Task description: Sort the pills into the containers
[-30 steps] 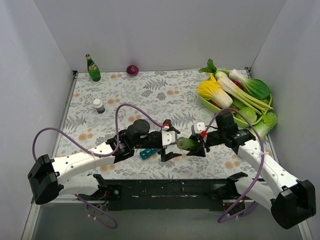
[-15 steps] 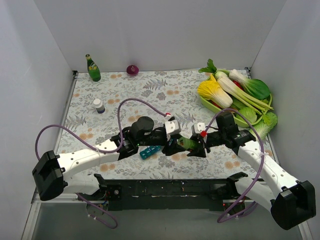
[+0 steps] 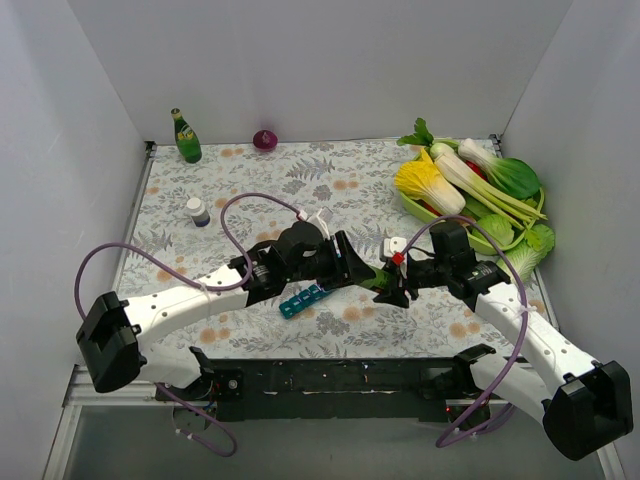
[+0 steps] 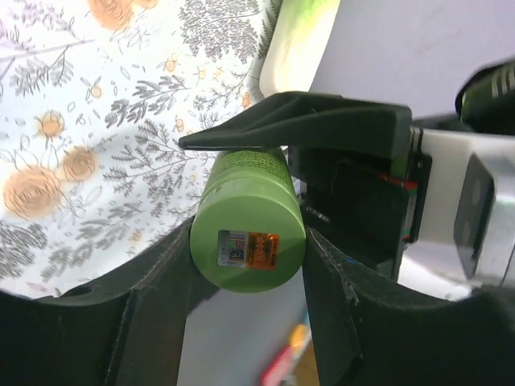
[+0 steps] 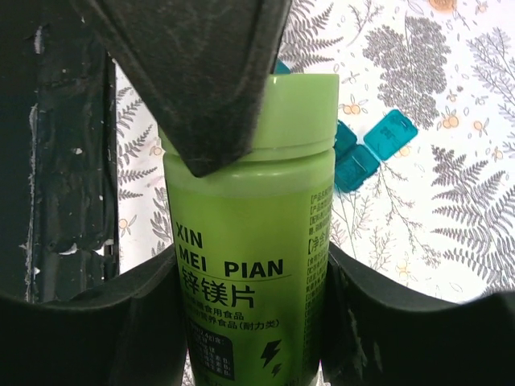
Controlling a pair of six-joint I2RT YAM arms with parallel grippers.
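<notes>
left arm point(image 3: 200, 295) crowds containers point(image 3: 302, 299), rear mat point(image 3: 330, 185) open

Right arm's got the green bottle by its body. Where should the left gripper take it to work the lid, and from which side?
Grip the cap, the smooth unlabelled band at the end of the green bottle away from the right gripper. Come end-on along its axis, one finger each side; the labelled body is occupied. The left gripper flanks that end; whether it is clamped I can't tell.

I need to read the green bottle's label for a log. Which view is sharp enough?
Right wrist: the green bottle shows its label sharp, evenly lit, legible. Left wrist: only its round end shows, sticker too soft to read, foreground blurred. Top external: bottle tiny, mostly hidden.
</notes>
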